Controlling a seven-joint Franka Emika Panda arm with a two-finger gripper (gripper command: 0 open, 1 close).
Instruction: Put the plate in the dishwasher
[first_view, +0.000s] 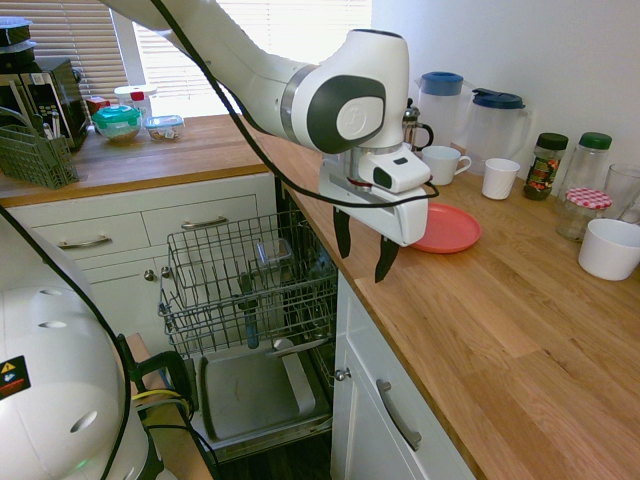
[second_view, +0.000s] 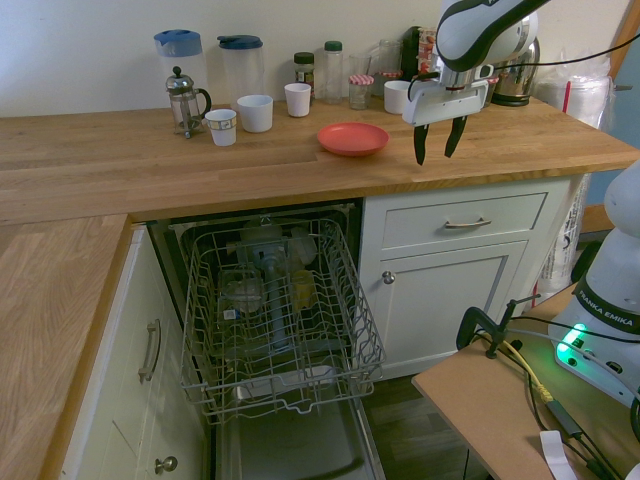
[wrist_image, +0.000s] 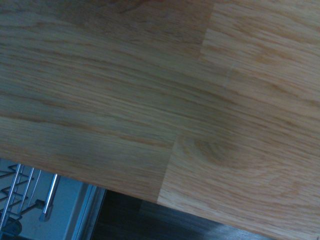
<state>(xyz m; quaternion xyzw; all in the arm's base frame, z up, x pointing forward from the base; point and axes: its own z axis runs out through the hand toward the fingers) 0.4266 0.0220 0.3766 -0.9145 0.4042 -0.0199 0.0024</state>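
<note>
A home kitchen: wooden worktop (second_view: 150, 160), white drawers (second_view: 465, 222), open dishwasher (second_view: 275, 320), mugs (second_view: 255, 112) and jugs (second_view: 178, 55).

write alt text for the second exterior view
A white robot arm's open end effector hovers over a wooden countertop, beside a coral-red plate. Below, the dishwasher stands open with its wire rack pulled out.

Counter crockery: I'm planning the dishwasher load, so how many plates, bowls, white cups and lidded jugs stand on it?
Plate: 1
Bowls: 0
White cups: 4
Lidded jugs: 2
Total: 7
</note>
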